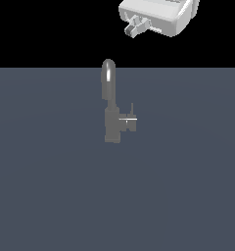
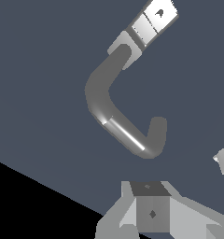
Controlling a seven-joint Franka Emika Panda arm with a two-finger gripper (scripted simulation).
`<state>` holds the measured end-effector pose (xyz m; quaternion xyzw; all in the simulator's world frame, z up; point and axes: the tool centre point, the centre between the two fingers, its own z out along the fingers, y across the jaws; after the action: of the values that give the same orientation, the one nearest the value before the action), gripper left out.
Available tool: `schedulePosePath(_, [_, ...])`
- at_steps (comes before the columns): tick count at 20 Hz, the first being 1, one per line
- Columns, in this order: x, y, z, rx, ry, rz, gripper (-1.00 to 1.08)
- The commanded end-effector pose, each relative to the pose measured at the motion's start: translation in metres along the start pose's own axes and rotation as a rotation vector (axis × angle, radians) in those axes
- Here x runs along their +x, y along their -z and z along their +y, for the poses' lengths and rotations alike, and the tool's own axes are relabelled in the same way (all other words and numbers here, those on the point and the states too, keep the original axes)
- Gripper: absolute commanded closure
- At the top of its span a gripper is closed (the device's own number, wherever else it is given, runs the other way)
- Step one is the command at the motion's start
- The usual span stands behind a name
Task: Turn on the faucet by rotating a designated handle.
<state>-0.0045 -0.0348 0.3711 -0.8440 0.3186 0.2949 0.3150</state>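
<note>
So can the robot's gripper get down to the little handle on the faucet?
Probably yes. The gripper hangs above the faucet, apart from it, and nothing lies between it and the handle, which sticks out on the exterior view's right.

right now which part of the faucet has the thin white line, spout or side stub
The side stub, the handle, on the exterior view's right of the faucet body. The arched spout shows only a glossy highlight.

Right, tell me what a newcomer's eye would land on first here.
First, the small grey metallic faucet with a tall arched glossy spout, standing alone mid-scene on the flat slate-grey floor. Next, the white robot gripper hanging above it, toward the exterior view's right. Then the short dark-grey handle stub on the faucet's exterior-view right side, untouched.
</note>
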Motion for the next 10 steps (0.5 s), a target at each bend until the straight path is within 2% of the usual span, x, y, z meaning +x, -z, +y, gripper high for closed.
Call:
schedulePosePath(1, [0.018, -0.002, -0.002, 0.041, -0.041, -0.042, 1.08])
schedulePosePath(10, [0.088, -0.017, -0.002, 0.197, -0.201, -0.201, 1.08])
